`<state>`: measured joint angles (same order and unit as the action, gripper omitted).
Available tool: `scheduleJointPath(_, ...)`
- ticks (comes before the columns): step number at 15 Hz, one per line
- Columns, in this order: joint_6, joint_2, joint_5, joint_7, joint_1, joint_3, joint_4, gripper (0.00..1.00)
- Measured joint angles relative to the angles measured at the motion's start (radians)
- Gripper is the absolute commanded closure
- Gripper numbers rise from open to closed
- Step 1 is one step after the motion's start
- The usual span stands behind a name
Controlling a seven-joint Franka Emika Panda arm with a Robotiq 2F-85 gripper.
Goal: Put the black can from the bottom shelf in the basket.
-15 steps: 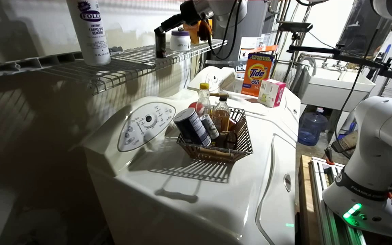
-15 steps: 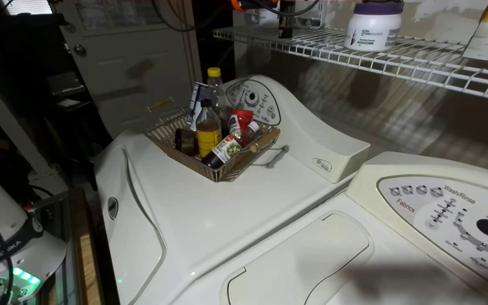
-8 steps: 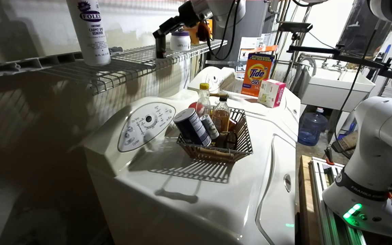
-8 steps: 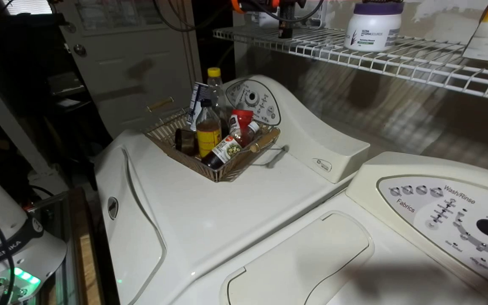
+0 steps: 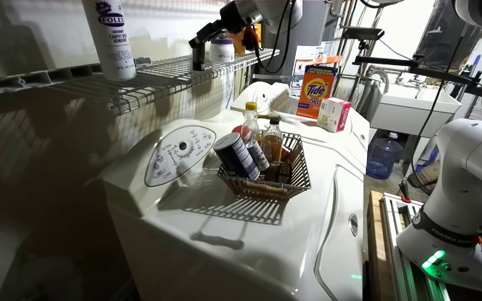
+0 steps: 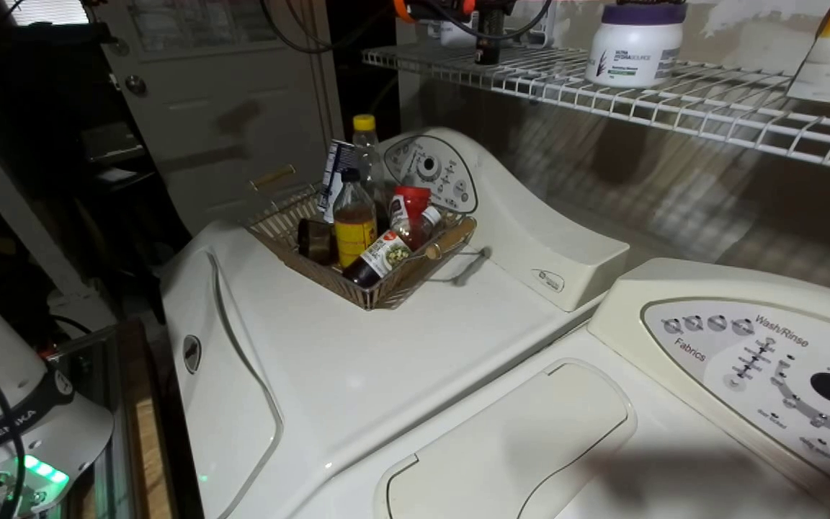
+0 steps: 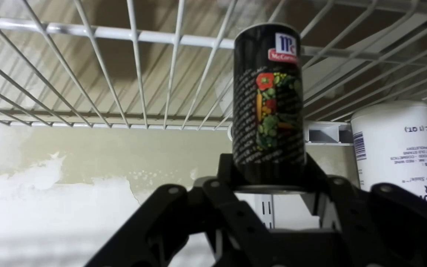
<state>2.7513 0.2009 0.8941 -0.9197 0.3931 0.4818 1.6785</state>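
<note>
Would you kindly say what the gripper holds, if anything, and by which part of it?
The gripper holds the black can by its upper end.

A tall white cylindrical bottle (image 5: 113,48) stands at the upper left of the frame in an exterior view. Right of centre stands an orange cardboard box (image 5: 315,92) marked Tide; farther right, a translucent blue plastic jug (image 5: 384,159).

Lettering: black can (image 7: 269,107), "McCormick"; white bottle (image 5: 112,46), "Folex"; orange box (image 5: 315,94), "Tide"; white jar (image 6: 635,52), "HydraSource"; control panel (image 6: 764,371), "Wash/Rinse", "Fabrics"; robot base (image 5: 448,248), "Franka".
</note>
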Motion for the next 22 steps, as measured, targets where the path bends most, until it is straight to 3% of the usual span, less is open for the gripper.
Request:
scheduleJointPath(6,0.055,-0.098,-0.028,-0.033,0.025,0.0,0.074,0.8)
scheduleJointPath(14,0.155,-0.409,-0.113,-0.053,0.044,-0.039,0.421,0.8)
scheduleJointPath(22,0.137,-0.632,-0.277,0.054,-0.119,-0.17,0.729,0.8)
